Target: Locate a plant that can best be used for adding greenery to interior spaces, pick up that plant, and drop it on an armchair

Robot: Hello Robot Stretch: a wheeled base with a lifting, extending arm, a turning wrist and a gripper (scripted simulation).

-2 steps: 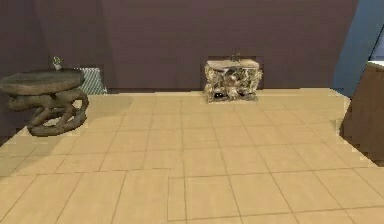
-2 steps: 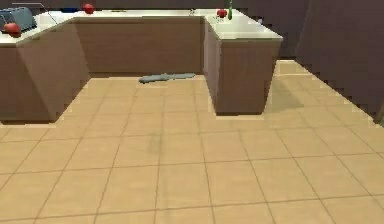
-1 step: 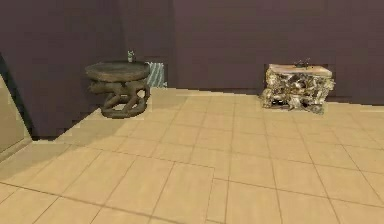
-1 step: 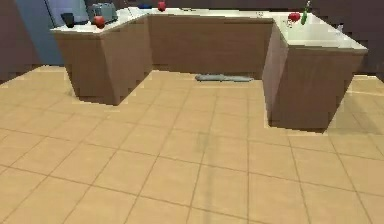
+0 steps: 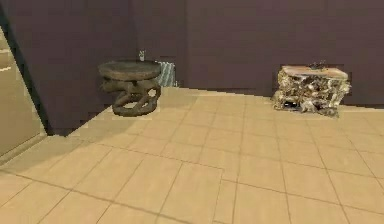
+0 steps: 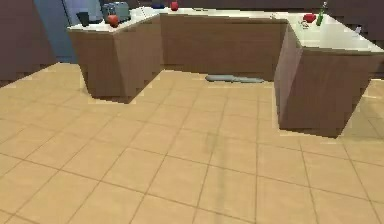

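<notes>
Tiled floor (image 5: 200, 160), dark walls (image 5: 250, 40) | round dark table (image 5: 122, 70) — small item (image 5: 143, 55) atop | tool grip: cannot tell

Round table (image 5: 130, 72) left of low table (image 5: 312, 90)

tabletop speck (image 5: 141, 55): unidentifiable | striped object (image 5: 168, 72): partly hidden behind round table (image 5: 120, 70)

The robot's base stands on a tan tiled floor (image 5: 200, 170), its front turned toward a dark purple wall (image 5: 230, 40) that runs across the upper part of the forward view. Its arm side faces a U-shaped counter (image 6: 220, 45) spanning the top of the arm side view, well apart from the body.
</notes>
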